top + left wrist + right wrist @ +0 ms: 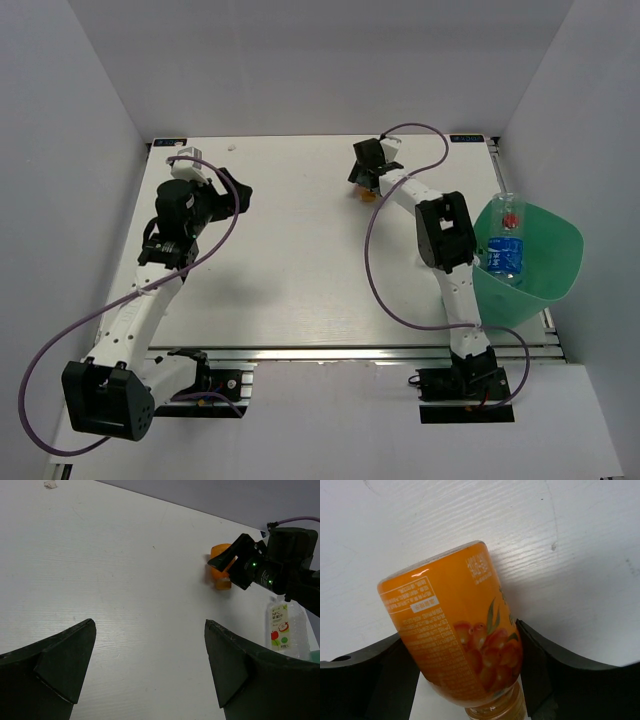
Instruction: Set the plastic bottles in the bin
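The orange bottle (452,640) lies tipped between my right gripper's (461,632) fingers, which press on both its sides near the neck. In the top view this gripper (366,186) is at the far middle of the table, with the orange bottle (369,196) under it. The mint-green bin (550,290) stands at the right edge. It holds a blue-labelled bottle (505,256), and a clear bottle with a white apple label (509,214) lies on the table just left of the bin. My left gripper (238,192) is open and empty over the far left.
The left wrist view shows bare white table under my open left gripper (150,624), the right gripper on the orange bottle (219,570), and the apple-label bottle (282,630) beside it. White walls enclose the table. A purple cable (375,260) loops beside the right arm.
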Tool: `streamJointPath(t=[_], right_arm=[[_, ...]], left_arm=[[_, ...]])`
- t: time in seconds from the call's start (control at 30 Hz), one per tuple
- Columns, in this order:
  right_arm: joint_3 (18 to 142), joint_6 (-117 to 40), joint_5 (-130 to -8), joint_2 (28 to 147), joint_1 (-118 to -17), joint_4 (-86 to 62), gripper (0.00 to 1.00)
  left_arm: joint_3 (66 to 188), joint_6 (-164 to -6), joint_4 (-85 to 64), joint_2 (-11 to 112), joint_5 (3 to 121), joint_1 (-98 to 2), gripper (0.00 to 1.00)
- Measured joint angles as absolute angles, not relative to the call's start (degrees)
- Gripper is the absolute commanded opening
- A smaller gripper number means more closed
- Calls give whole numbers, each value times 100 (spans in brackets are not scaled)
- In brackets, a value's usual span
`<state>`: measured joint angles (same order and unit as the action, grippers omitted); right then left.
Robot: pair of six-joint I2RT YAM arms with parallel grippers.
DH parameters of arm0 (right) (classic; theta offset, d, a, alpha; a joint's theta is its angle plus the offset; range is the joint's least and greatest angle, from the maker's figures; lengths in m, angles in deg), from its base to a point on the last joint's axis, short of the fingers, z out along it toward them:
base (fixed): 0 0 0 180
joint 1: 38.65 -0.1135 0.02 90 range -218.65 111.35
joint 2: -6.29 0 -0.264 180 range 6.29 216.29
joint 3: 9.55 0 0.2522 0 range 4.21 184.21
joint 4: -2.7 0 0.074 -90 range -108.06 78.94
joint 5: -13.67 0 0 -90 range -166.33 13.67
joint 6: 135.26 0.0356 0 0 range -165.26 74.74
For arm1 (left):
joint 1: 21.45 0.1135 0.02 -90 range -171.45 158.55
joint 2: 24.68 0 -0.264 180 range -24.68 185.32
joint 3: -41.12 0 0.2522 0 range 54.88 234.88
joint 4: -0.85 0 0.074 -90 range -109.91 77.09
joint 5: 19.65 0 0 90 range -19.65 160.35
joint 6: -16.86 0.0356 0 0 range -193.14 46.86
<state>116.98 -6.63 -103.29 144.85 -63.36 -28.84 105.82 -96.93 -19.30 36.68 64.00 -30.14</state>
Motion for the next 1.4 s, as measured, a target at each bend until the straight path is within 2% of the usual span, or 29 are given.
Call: streamJointPath(t=[0.07, 0.17, 0.37, 0.57, 0.7, 0.8, 1.0, 1.07, 1.1, 1.13, 1.27, 1.4], right_arm=[[11324, -798, -10302, 14303, -6344, -2532, 45], [10607, -1246, -10272, 13796, -6388, -2264, 34], [9534, -2501, -10313, 11989, -6930, -1737, 30], [8214, -3200, -10501, 8885, -7389, -1007, 30], [7385, -3316, -11247, 7143, -6921, -1000, 30], [6782, -3257, -12090, 5956, -6156, -1641, 30], [6660, -2870, -13762, 5099, -5477, -3339, 31], [6708, -2564, -14250, 4981, -5398, -3890, 47], [6760, -2422, -14455, 4953, -5387, -4174, 59], [6813, -2287, -14617, 4935, -5385, -4406, 89], [6916, -1965, -14945, 4922, -5374, -4959, 89], [6916, -2372, -14768, 4986, -5370, -4773, 89]], left_arm=[[10582, -9695, -1933, 3697, 6402, -3014, 98], [10582, -9695, -1933, 3708, 6398, -3014, 98], [10582, -9715, -1930, 3716, 6376, -3014, 98], [10582, -9741, -1935, 3716, 6262, -3014, 98], [10582, -9772, -1950, 3718, 6144, -3014, 98], [10582, -9800, -1968, 3716, 6046, -3014, 98], [10582, -9815, -1976, 3716, 5915, -3014, 98], [10582, -9813, -1979, 3716, 5912, -3014, 98], [10582, -9813, -1979, 3716, 5910, -3014, 98], [10582, -9811, -1985, 3718, 5904, -3014, 98], [10584, -9802, -2022, 3767, 5899, -3014, 98], [10599, -9802, -2136, 3830, 5923, -3014, 98]])
